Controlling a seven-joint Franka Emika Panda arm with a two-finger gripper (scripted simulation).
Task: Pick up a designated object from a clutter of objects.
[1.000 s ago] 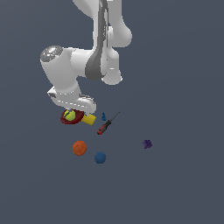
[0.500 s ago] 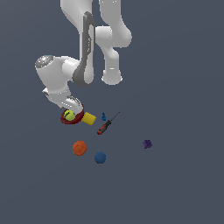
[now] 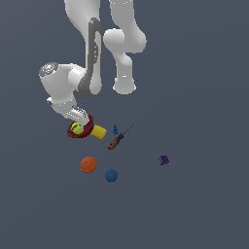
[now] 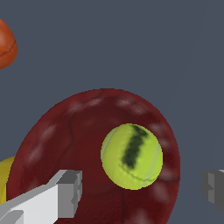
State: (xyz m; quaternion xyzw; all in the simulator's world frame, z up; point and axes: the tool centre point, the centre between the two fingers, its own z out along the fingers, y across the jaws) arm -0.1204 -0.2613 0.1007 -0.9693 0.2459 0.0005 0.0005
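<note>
The yellow-green ball with a dark seam [image 3: 77, 128] lies inside the dark red bowl [image 3: 88, 132]. In the wrist view the ball [image 4: 131, 156] sits on the bowl's inner surface [image 4: 65, 131]. My gripper [image 3: 80, 118] hangs just above the bowl and ball. In the wrist view the gripper [image 4: 142, 190] is open, with one grey fingertip [image 4: 65, 192] over the bowl and the other [image 4: 214, 186] beyond the bowl's edge. The ball lies roughly between them, apart from both.
A yellow cylinder [image 3: 99, 131] touches the bowl on the exterior view's right. Near it are a tiny blue piece [image 3: 115, 129] and a red-and-black screwdriver [image 3: 118, 138]. An orange ball [image 3: 88, 164], a blue ball [image 3: 111, 175] and a purple piece [image 3: 164, 160] lie nearer the camera.
The arm has swung toward the exterior view's left and the gripper has tilted over the bowl. The ball and the other objects have not moved.
</note>
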